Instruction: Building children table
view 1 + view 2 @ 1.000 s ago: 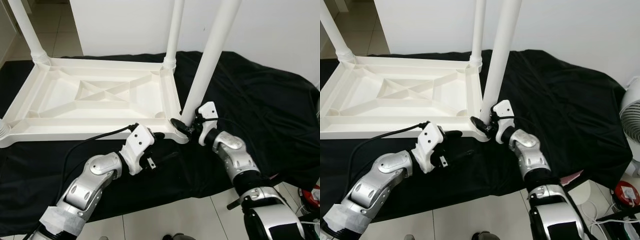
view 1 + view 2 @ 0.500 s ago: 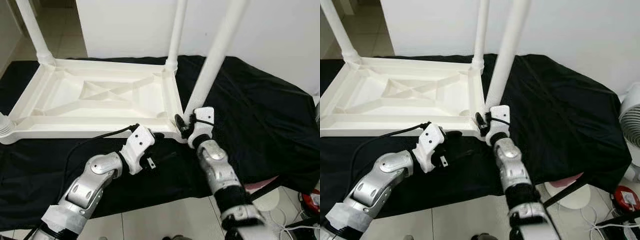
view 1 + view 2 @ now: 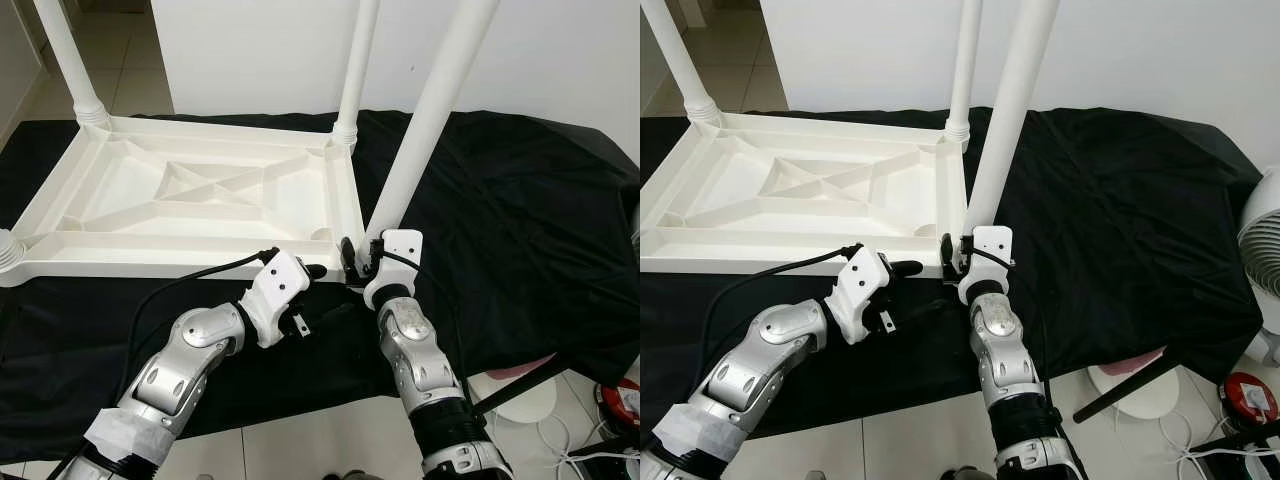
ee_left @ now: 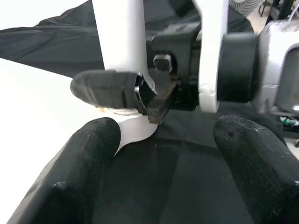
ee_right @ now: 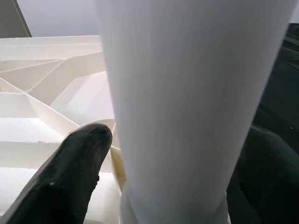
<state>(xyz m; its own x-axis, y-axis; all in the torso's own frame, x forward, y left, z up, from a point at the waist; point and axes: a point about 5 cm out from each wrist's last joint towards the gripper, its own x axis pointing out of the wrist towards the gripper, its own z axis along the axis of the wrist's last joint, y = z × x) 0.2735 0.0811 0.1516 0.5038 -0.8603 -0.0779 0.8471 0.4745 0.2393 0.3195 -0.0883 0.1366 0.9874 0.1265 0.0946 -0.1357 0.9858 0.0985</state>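
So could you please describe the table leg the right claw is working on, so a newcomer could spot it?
Find the upturned white tabletop on the black cloth. At its corner nearest the robot, a white leg rises beside the right claw, whose fingers straddle its base. Unlike the upright legs, it leans.

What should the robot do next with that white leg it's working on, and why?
Probably twist the leg further into its corner socket. The right pincer is open around the leg's base at the near corner of the upside-down tabletop, and the leg leans instead of standing straight. The left pincer waits open beside that corner.
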